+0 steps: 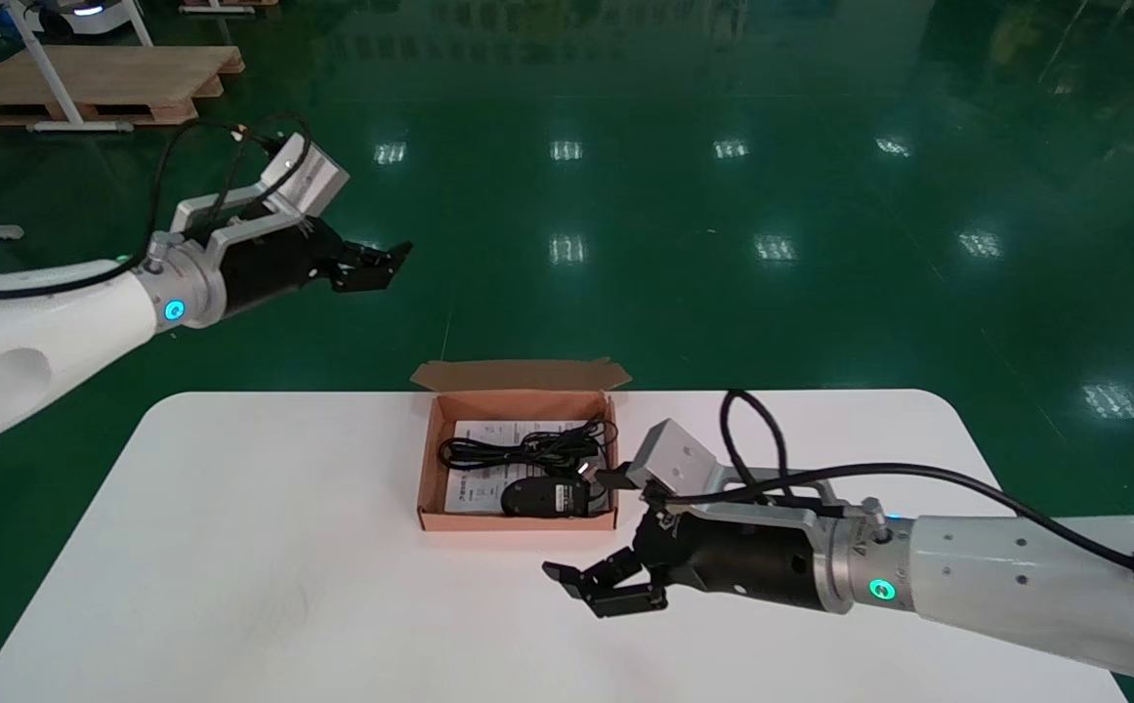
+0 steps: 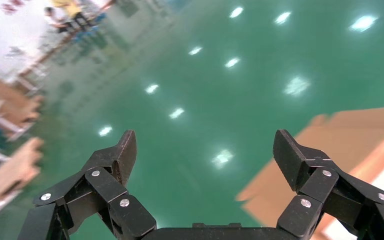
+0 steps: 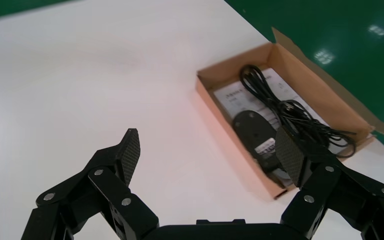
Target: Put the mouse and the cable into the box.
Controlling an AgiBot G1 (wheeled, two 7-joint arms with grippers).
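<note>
An open cardboard box [image 1: 434, 459] [image 3: 307, 72] sits at the far middle of the white table [image 1: 234, 566]. Inside it lie a black mouse [image 1: 539, 497] [image 3: 254, 131] toward the near side and a coiled black cable [image 1: 527, 450] [image 3: 290, 107] toward the far side, both on a printed sheet. My right gripper [image 1: 601, 586] [image 3: 207, 150] hovers open and empty over the table, just in front of the box's near right corner. My left gripper [image 1: 376, 264] [image 2: 205, 150] is raised high at the left, beyond the table's far edge, open and empty.
The box's lid flap [image 1: 520, 374] stands open at the far side. A green floor [image 1: 723, 195] surrounds the table. A wooden pallet [image 1: 88, 83] lies far back left. My right arm's cable [image 1: 752, 430] loops above its wrist.
</note>
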